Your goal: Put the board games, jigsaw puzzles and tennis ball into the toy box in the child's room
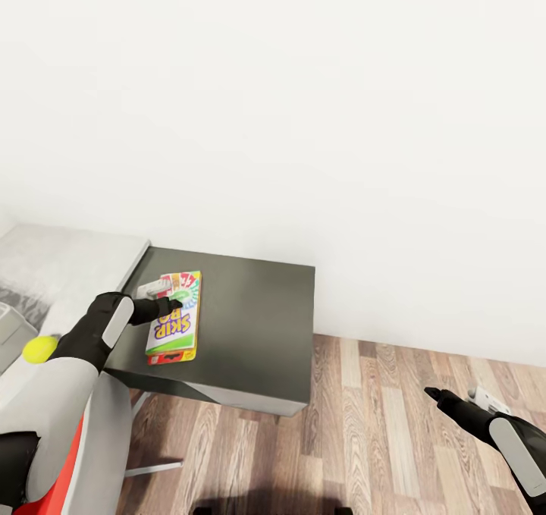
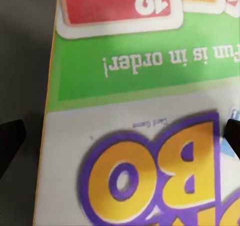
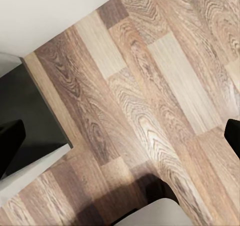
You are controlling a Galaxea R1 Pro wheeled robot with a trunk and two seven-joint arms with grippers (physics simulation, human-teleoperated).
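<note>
Board game (image 1: 175, 316) flat on dark cabinet (image 1: 250, 325); left claw (image 1: 168, 303) spread over it; right claw (image 1: 434, 394) apart above floor (image 1: 364, 431).

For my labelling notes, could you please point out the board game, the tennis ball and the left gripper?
board game (image 1: 175, 331), head view, white middle of cover.
tennis ball (image 1: 39, 349), head view, centre.
left gripper (image 1: 168, 303), head view, between fingertips.
</note>
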